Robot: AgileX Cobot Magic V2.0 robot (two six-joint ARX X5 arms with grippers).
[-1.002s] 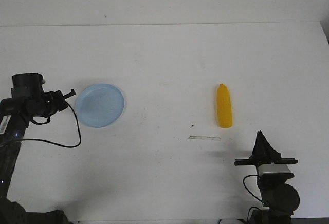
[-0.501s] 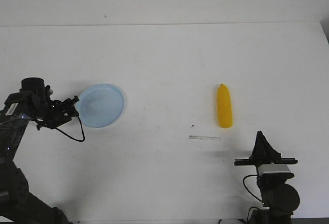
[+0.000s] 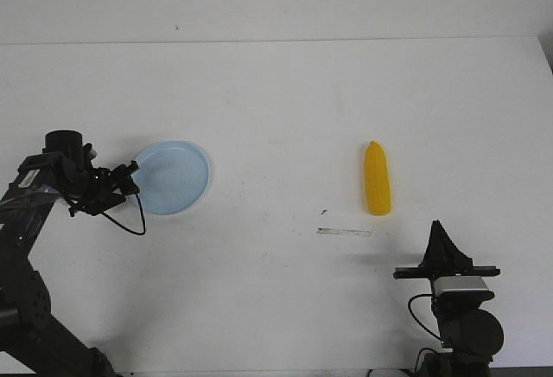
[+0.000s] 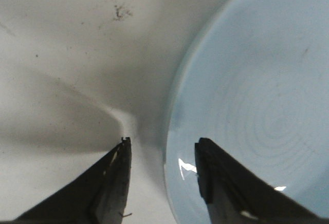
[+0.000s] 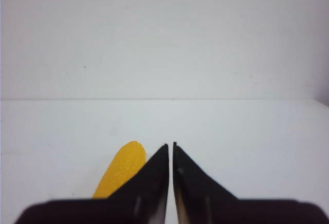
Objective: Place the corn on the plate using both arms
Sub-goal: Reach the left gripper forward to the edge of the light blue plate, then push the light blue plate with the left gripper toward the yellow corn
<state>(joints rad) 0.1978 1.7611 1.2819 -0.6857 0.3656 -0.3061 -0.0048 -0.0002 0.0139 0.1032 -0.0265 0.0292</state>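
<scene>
The pale blue plate [image 3: 175, 176] lies on the white table at the left. My left gripper [image 3: 131, 175] is open at the plate's left edge. In the left wrist view the left gripper [image 4: 163, 142] straddles the plate's [image 4: 257, 80] rim: one finger is over the dish, the other over bare table. The yellow corn [image 3: 377, 180] lies right of centre, its tapered end pointing away from me. My right gripper [image 3: 438, 224] is shut with nothing in it, near the front edge, just short of the corn and to its right. In the right wrist view the corn [image 5: 121, 170] shows beside the right gripper [image 5: 170, 144].
A thin pale strip [image 3: 344, 232] and a small dark speck [image 3: 323, 212] lie on the table in front of the corn. The table's far edge [image 3: 276, 41] meets a white wall.
My left arm has swung right and lowered, bringing its open gripper up to the plate's left rim. The right arm, corn and plate have stayed put.
</scene>
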